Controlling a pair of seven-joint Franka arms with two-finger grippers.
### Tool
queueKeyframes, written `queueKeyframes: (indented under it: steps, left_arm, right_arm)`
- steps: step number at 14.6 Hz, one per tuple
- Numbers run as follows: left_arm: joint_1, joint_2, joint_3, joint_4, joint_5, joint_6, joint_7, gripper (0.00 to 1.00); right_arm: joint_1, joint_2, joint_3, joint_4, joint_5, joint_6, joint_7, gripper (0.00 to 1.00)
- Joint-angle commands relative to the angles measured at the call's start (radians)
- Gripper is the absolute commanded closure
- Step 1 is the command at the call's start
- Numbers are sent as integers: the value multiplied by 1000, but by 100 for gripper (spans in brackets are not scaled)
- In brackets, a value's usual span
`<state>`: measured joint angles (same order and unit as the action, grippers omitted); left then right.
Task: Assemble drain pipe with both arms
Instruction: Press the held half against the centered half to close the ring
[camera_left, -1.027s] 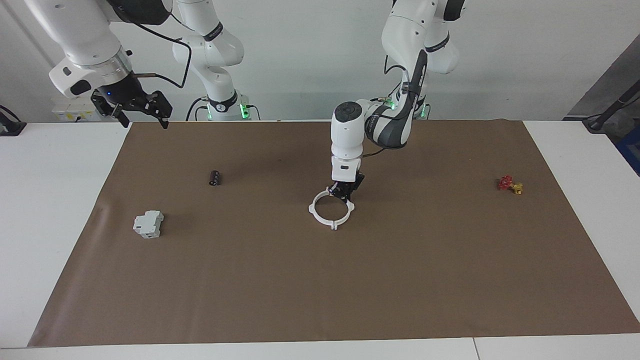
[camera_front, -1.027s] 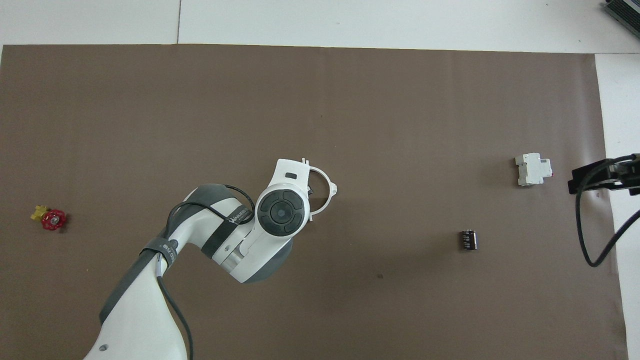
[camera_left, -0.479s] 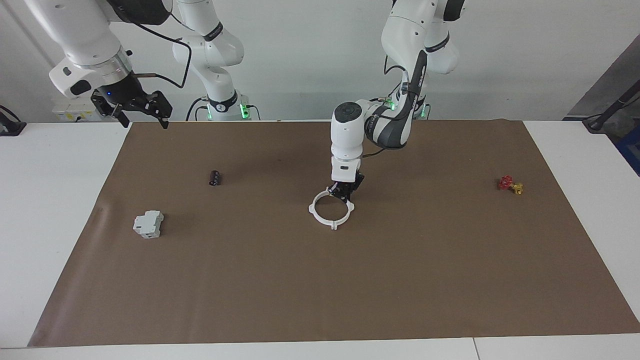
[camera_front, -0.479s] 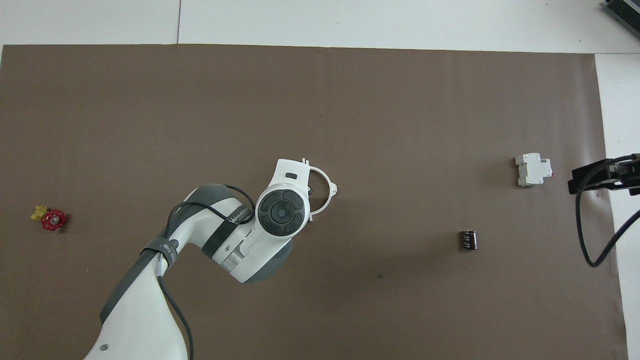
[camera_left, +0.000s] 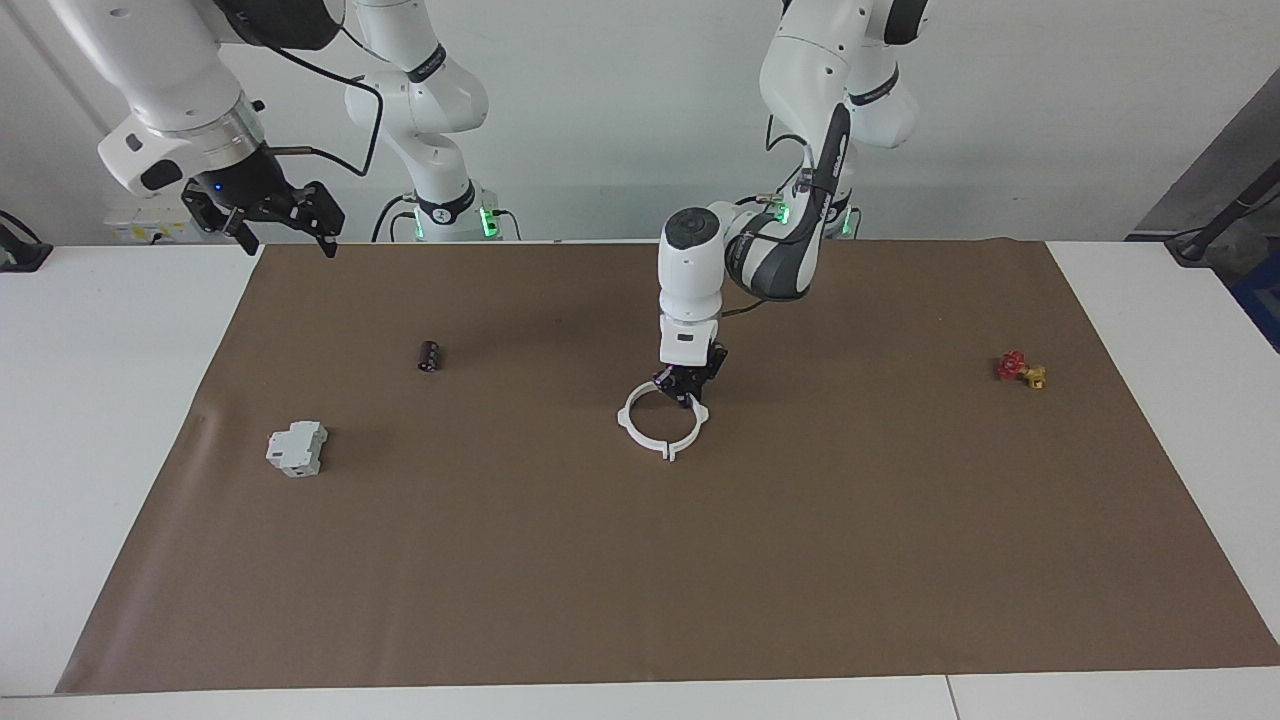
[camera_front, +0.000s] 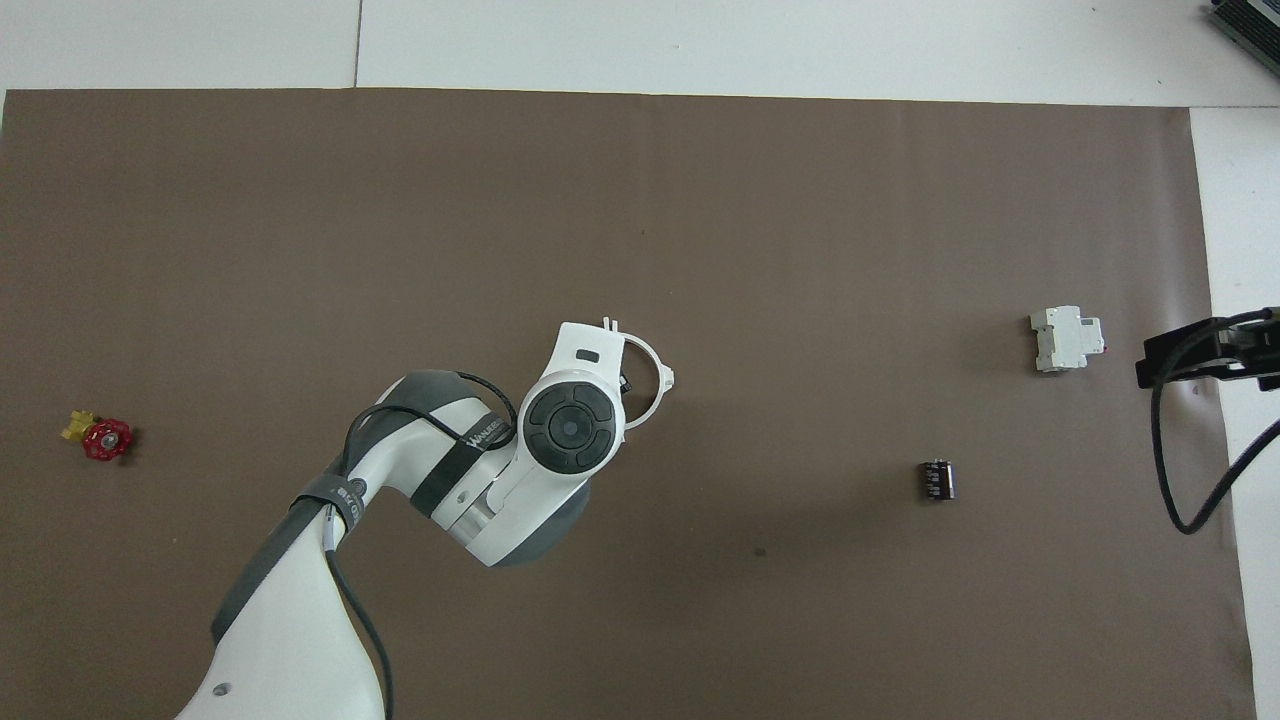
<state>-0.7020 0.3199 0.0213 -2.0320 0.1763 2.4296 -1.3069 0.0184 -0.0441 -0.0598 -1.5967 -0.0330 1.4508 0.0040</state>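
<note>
**Left pincer down at the white ring in the middle of the brown sheet**

The drain pipe lies flat near the middle of the surface, on its matte brown paper covering. It is thin white plastic: two half-ring arcs meeting as one ring, with small tabs sticking out where the ends join.

The left pincer points straight down at the ring's edge nearer the robots. Its black tips sit right at the white plastic, but whether they are clamped on it cannot be told.

The right pincer waits in the air over the edge of the brown sheet at the right arm's end, its two black fingers spread apart and holding nothing.

A pale grey blocky device sits toward the right arm's end, and a small dark cylinder lies nearer the robots than it. A red-and-yellow valve rests toward the left arm's end.

From overhead, the left arm's white wrist covers most of the ring, leaving one arc showing; the facing view shows the whole circle.
</note>
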Motion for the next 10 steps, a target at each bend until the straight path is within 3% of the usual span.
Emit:
queueKeyframes:
  steps: [1,6,7,8,9,10]
  left_arm:
    - [-17,8,14,9,25,-7,-20,50]
    - [-19,7,14,10,25,-23,-19,48]
    - [-17,5,14,18,25,-44,-18,40]
    - [-19,5,14,24,26,-67,-18,25]
    - [-17,2,14,35,26,-92,-18,20]
    - [-17,-4,14,50,25,-121,-17,3]
  right_arm:
    - [-14,-16,8,-14,15,-4,-18,0]
    - [-14,-16,8,-14,15,-6,-18,0]
    - [-14,-16,8,-14,15,-6,-18,0]
    - [-14,-16,8,-14,15,-6,-18,0]
    - [-14,-16,8,-14,15,-4,-18,0]
    - [-14,-16,8,-14,15,-4,-18,0]
